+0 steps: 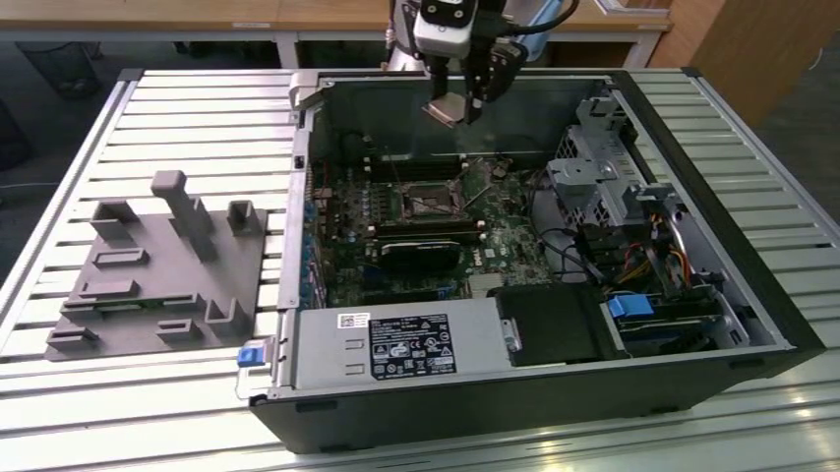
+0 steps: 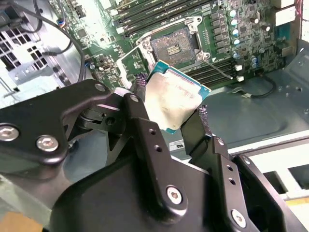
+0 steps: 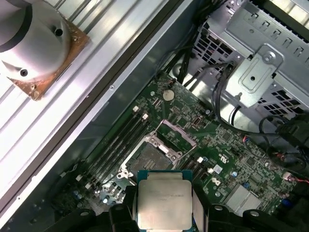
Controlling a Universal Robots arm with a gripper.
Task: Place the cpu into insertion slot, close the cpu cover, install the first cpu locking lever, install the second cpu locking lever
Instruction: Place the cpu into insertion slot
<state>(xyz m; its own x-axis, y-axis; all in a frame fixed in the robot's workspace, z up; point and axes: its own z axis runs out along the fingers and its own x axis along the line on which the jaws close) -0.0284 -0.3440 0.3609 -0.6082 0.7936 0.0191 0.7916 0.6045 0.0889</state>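
Black finger links of the gripper [image 2: 171, 96] sit closest to me in the second wrist view; jaws are clamped on the cpu [image 2: 174, 99], one fingertip on each of two opposite edges; chip is tilted, pale metal face towards the lens, teal edge showing along its rim; first wrist view gives me the same grip from the other side, gripper [image 3: 164, 208] with the cpu [image 3: 164, 200] square between the pads; beyond it I note the insertion slot [image 3: 152, 159], its recessed centre exposed; cpu cover [image 3: 181, 132] is swung up, standing tilted at the slot's far edge; chip and slot are well apart, no contact; in the second wrist view the insertion slot [image 2: 175, 44] lies beyond the held chip on the green motherboard [image 2: 241, 29]; exterior view puts the gripper [image 1: 459, 103] high over the open computer case [image 1: 525, 393], near its far wall, the cpu [image 1: 444, 110] hanging above the board; insertion slot [image 1: 430, 205] sits lower, mid-board, with a black heatsink [image 1: 417, 258] just beside it on the near side; grey power supply box [image 1: 393, 344] fills the near corner; on the exterior view's left a grey fixture block [image 1: 157, 275] rests on the slatted table [image 1: 197, 108].
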